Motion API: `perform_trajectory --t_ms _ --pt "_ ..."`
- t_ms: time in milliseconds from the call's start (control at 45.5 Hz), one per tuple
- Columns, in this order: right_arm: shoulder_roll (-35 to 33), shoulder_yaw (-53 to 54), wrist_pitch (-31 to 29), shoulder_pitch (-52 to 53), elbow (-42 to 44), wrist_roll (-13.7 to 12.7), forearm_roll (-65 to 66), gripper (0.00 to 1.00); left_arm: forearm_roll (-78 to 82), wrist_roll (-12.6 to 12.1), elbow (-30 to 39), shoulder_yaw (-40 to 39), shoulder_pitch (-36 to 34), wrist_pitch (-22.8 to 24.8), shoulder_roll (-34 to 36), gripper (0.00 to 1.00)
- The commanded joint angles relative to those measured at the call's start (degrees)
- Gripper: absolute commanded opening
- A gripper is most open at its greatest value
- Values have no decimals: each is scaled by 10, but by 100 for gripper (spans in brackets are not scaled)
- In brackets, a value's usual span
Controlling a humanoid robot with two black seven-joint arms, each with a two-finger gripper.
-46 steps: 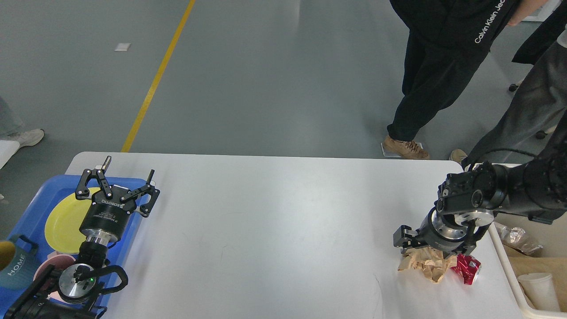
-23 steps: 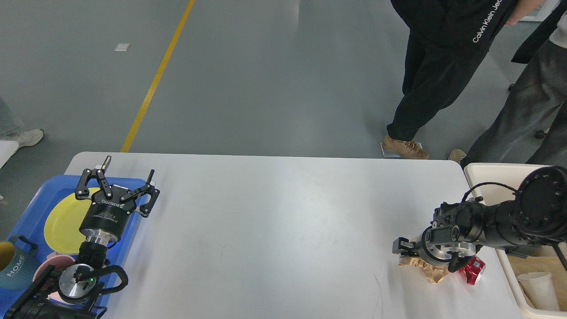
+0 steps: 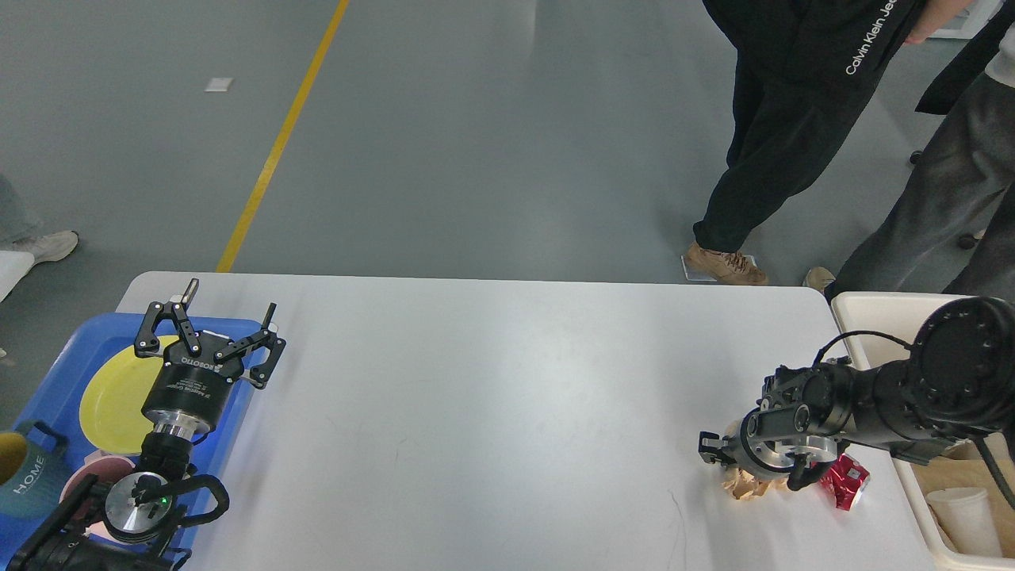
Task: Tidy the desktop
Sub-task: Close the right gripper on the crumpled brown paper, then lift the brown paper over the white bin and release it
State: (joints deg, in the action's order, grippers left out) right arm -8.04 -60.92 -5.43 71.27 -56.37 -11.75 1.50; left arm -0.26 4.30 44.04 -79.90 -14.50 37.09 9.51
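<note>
Pressing my right gripper (image 3: 749,468) onto soft, light crumpled paper (image 3: 744,484) near the table's (image 3: 492,396) right edge, I can't tell its fingers' state; left gripper (image 3: 208,323) spread, empty.

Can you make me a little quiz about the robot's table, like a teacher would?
1. True or false: the left gripper is holding the yellow plate.
2. What lies on the desktop right beside the crumpled brown paper? A) a banana B) a crushed red can C) a spoon
3. Fill in: the yellow plate sits in the ____ tray.

Key
1. False. It hangs open and empty above the tray's edge.
2. B
3. Blue
</note>
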Motion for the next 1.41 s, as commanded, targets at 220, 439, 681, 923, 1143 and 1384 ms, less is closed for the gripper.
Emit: perform_trajectory --t_ms 220,439,681,923,1143,1384 --pt "-4 0 -5 14 -19 0 -12 0 0 0 0 0 0 0 0 97" --pt "-6 0 -13 19 -19 -1 -14 0 0 0 0 0 0 0 1 97" --pt "-50 1 -87 94 -75 -1 -30 0 0 0 0 0 0 0 0 97" --pt "-86 -43 -111 296 -243 -1 -36 0 0 0 0 0 0 0 0 97" --pt "-86 -114 -151 491 -365 0 -36 0 0 0 0 1 0 0 1 97" --pt "-130 -173 -283 651 -405 9 -35 0 0 0 0 1 0 0 1 97"
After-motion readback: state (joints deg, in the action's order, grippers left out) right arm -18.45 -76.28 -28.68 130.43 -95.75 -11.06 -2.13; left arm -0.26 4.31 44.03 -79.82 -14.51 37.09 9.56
